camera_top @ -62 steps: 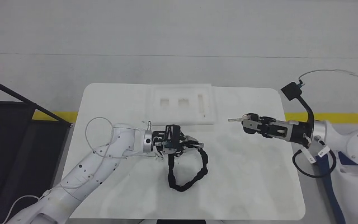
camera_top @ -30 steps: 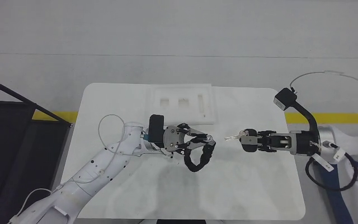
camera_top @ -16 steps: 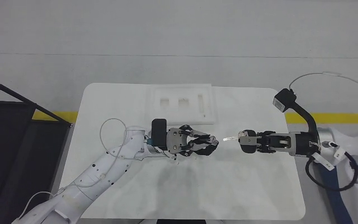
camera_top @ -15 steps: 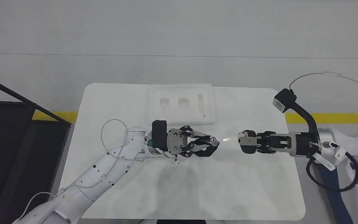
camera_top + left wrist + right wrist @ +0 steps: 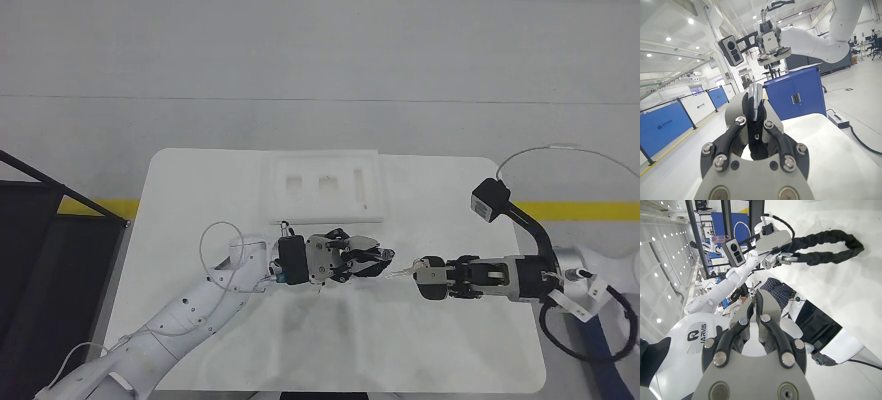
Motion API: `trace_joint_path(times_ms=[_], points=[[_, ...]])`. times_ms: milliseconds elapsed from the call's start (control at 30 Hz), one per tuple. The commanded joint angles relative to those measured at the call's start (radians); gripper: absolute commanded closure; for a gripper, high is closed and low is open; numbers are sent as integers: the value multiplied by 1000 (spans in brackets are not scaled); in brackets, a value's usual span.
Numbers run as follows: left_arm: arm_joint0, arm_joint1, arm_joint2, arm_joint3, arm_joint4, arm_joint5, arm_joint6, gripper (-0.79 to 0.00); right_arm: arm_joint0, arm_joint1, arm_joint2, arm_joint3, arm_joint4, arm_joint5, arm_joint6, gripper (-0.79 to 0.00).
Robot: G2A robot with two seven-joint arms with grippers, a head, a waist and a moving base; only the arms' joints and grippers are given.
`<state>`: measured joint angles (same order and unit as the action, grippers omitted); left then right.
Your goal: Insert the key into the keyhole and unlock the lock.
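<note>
Your left jaws are clamping the lock (image 5: 754, 103), its chrome end sticking out past them, above mid-worktop (image 5: 200, 200). Your right jaws are pinching the key (image 5: 753, 295) near its right, tip pointing left.

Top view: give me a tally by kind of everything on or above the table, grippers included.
grippers: 2, the left gripper and the right gripper
lock: 1
key: 1
foam tray: 1
Total: 5
</note>
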<state>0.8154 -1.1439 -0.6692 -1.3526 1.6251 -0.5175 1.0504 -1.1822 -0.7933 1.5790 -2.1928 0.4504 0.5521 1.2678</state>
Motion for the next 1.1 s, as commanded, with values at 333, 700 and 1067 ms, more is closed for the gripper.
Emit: trace_joint_path(times_ms=[333,700,1067], points=[[1,-19,1,15,7,-6,11,0,62,50,-57,-4,5,48,-48,0],[9,-29,-5,21,10,-34,3,0,76,61,-84,2,-40,45,-75,0],[15,-40,-10,32,5,-48,-13,0,66,74,-66,-7,-81,44,-88,0]])
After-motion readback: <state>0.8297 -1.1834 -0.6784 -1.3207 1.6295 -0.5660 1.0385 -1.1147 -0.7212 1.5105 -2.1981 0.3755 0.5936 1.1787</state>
